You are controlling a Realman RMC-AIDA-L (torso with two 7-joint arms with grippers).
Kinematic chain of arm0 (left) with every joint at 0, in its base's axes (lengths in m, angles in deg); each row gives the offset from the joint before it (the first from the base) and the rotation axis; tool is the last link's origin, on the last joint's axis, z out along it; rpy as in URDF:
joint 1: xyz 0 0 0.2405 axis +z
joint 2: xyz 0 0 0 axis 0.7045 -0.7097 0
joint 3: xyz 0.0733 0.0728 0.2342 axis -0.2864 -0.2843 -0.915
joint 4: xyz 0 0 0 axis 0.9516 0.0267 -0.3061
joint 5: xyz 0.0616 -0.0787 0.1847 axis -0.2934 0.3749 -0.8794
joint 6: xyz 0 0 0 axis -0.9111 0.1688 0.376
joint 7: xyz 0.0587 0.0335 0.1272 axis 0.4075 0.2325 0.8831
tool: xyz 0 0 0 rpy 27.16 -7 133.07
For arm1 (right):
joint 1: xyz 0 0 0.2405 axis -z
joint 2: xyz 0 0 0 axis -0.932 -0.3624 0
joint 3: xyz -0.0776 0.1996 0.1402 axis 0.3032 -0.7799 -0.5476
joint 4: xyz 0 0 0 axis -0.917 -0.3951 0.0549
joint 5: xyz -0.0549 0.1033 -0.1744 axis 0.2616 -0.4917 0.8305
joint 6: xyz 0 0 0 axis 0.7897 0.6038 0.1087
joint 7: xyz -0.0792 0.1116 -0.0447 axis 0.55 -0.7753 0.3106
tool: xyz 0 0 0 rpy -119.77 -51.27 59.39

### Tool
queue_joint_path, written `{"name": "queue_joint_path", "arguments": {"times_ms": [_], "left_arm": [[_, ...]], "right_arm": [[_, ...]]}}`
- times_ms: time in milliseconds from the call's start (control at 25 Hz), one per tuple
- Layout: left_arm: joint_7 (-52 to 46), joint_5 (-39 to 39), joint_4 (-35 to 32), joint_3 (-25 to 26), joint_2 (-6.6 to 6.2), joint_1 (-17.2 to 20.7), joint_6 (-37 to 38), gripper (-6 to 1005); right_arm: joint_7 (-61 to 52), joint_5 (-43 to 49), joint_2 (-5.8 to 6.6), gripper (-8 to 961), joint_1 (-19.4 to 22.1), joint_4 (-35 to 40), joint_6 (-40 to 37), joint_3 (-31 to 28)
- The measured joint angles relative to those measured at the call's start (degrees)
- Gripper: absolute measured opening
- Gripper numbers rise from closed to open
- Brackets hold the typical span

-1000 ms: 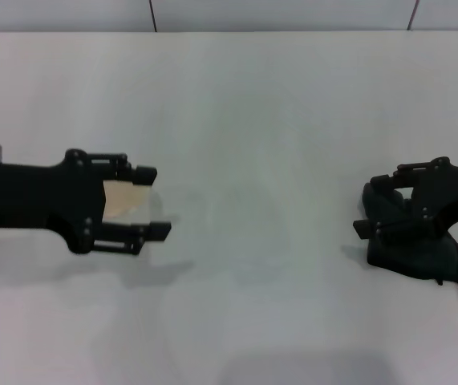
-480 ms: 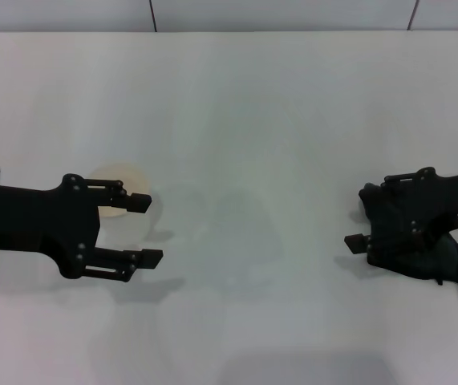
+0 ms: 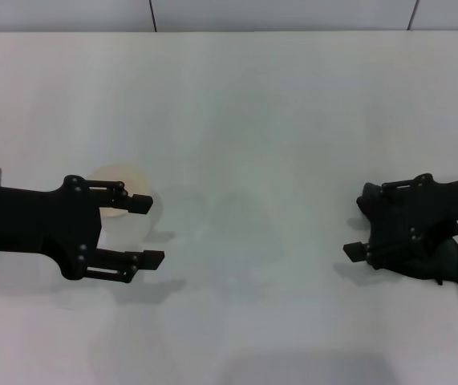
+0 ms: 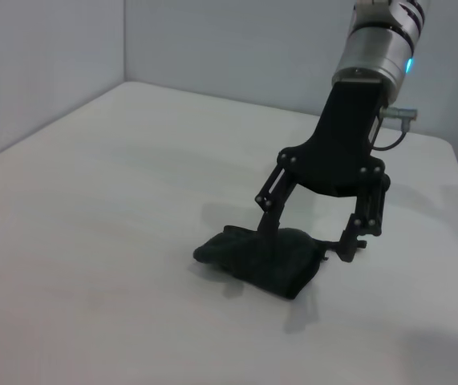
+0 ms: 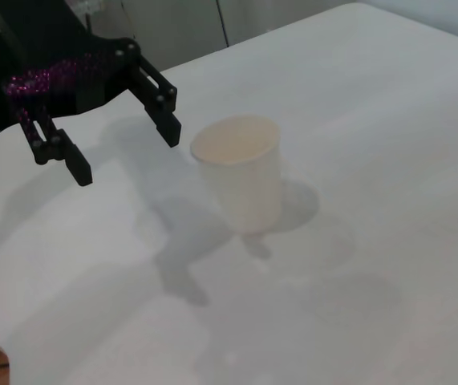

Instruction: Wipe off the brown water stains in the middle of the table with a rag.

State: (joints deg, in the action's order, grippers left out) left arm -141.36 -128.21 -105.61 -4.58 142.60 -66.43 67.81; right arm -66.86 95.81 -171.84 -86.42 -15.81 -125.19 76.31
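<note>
left gripper (image 3: 147, 230) wide open, off the cup (image 3: 120, 192) near table's (image 3: 237, 96) left edge | no brown stain visible mid-table, honestly | right gripper (image 3: 362, 227) straddling rag (image 3: 421, 261) by right edge, not pinched yet | next: clamp, drag to middle

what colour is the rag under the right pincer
Dark grey-black rag, clearest in the left wrist view.

Right gripper (image 3: 370, 228) partly hides the rag (image 3: 441, 265).
</note>
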Motion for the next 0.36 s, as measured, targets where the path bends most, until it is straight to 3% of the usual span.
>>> {"name": "queue_joint_path", "arguments": {"times_ms": [360], "left_arm": [[0.0, 0.2, 0.0, 0.1, 0.03, 0.5, 0.1, 773]], "right_arm": [[-0.3, 0.1, 0.00, 827, 0.1, 0.0, -0.8, 0.2]]}}
